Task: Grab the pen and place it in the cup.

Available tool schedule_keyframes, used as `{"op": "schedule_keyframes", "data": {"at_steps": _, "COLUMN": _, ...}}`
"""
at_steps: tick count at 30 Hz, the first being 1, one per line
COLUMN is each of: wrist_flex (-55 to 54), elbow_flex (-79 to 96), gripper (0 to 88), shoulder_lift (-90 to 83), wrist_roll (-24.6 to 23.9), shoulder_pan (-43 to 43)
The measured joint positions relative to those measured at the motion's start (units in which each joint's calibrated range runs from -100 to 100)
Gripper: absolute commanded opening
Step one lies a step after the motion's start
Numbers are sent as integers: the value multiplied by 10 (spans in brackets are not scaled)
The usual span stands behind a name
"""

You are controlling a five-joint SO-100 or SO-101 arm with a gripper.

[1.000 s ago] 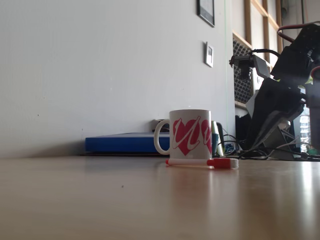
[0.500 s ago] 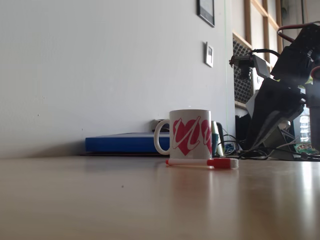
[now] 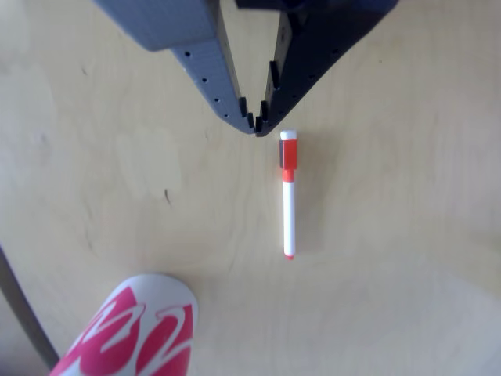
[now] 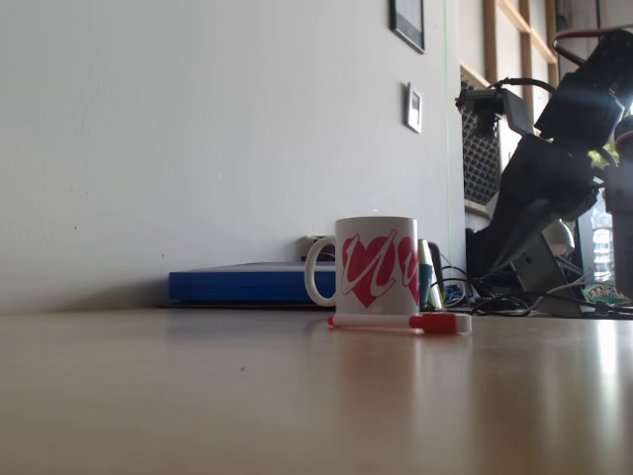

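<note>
arm [image 4: 554, 168]: upper part risen and swung since half a second ago, now higher against the wall shelving at the right of the fixed view | camera block [image 4: 499, 104] on it: up and slightly left of its earlier spot

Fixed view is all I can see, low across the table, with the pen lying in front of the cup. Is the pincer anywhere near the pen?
Observer: Yes. In the other view the pincer hangs just left of the white cap end of the pen, with a small gap between them.
Operator: Is it open enough to take the pen?
Observer: No. Its fingertips are almost together, with nothing between them.
Operator: Does the cup touch the pen?
Observer: No. The cup sits at that view's lower left, clearly apart from the pen, whose red tail points toward the bottom edge.
</note>
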Motion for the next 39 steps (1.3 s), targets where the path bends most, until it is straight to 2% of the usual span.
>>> {"op": "schedule_keyframes", "data": {"at_steps": 6, "wrist_flex": -36, "elbow_flex": -136, "gripper": 13, "shoulder_lift": 210, "wrist_roll": 0, "shoulder_pan": -4}}
{"op": "schedule_keyframes", "data": {"at_steps": 13, "wrist_flex": -42, "elbow_flex": -369, "gripper": 17, "shoulder_lift": 486, "wrist_roll": 4, "shoulder_pan": -61}}
{"op": "schedule_keyframes", "data": {"at_steps": 19, "wrist_flex": -63, "elbow_flex": -504, "gripper": 18, "shoulder_lift": 618, "wrist_roll": 4, "shoulder_pan": -84}}
{"op": "schedule_keyframes", "data": {"at_steps": 23, "wrist_flex": -109, "elbow_flex": -514, "gripper": 35, "shoulder_lift": 649, "wrist_roll": 4, "shoulder_pan": -83}}
{"op": "schedule_keyframes", "data": {"at_steps": 29, "wrist_flex": -191, "elbow_flex": -476, "gripper": 134, "shoulder_lift": 672, "wrist_roll": 17, "shoulder_pan": -83}}
{"op": "schedule_keyframes", "data": {"at_steps": 34, "wrist_flex": -259, "elbow_flex": -420, "gripper": 143, "shoulder_lift": 688, "wrist_roll": 17, "shoulder_pan": -83}}
{"op": "schedule_keyframes", "data": {"at_steps": 39, "wrist_flex": -269, "elbow_flex": -407, "gripper": 168, "shoulder_lift": 713, "wrist_roll": 16, "shoulder_pan": -83}}
